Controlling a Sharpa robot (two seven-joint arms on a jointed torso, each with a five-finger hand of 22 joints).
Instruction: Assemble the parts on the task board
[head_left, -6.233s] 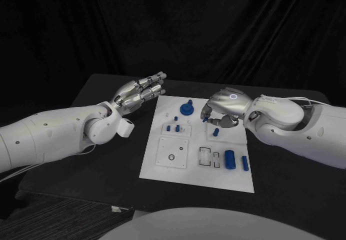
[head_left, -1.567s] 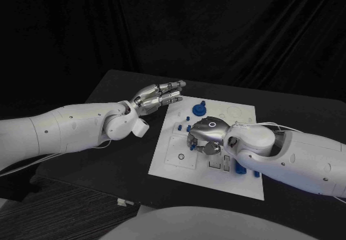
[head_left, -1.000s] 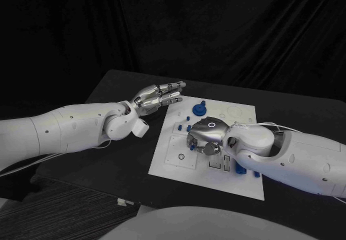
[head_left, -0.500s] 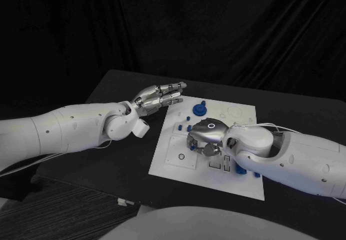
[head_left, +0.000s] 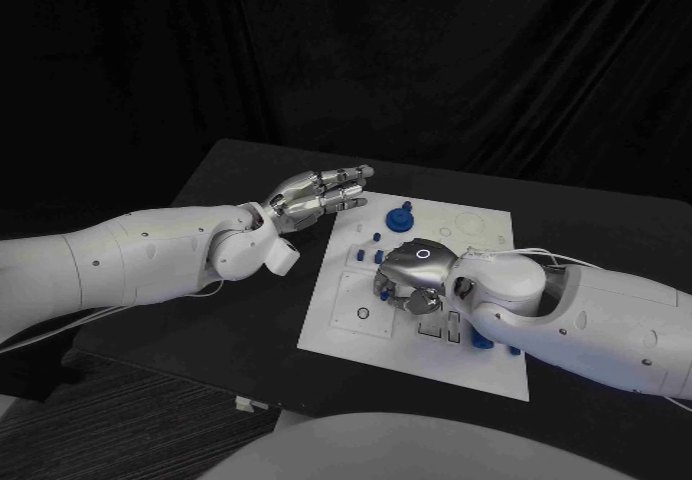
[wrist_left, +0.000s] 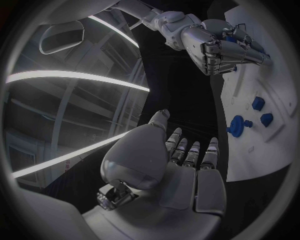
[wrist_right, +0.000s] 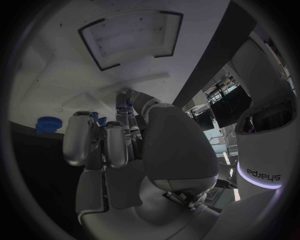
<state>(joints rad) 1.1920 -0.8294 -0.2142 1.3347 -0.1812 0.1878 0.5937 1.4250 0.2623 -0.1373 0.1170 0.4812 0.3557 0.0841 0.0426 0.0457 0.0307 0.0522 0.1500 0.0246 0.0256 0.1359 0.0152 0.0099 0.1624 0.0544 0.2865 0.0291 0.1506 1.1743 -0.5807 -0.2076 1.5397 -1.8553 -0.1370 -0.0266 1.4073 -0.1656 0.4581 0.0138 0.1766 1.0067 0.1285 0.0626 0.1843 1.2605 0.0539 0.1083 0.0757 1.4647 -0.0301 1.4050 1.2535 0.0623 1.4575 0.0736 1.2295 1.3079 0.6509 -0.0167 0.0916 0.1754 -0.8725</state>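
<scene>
The white task board (head_left: 358, 338) lies in the middle of the black table. My right hand (head_left: 411, 271) hangs low over the board's middle, fingers curled down. A small blue part (wrist_right: 128, 107) shows at its fingertips, pinched between thumb and fingers. More blue shows under the hand beside short blue pegs (head_left: 356, 256). A round blue part with a knob (head_left: 398, 217) stands at the board's far side. My left hand (head_left: 320, 188) hovers off the board's far left corner, fingers straight and holding nothing. The left wrist view shows that hand (wrist_left: 181, 165), the board (wrist_left: 278, 80) and my right hand (wrist_left: 219, 47).
Longer blue parts (head_left: 480, 341) lie on the board's right side, partly hidden by my right forearm. A small ring outline (head_left: 362, 314) marks the board's near left panel. The table's left edge runs under my left arm.
Since 6.2 s ago my right hand has gone from the board's far right area to its middle and lowered. Over the last second it only shifts slightly. My left hand stays put.
</scene>
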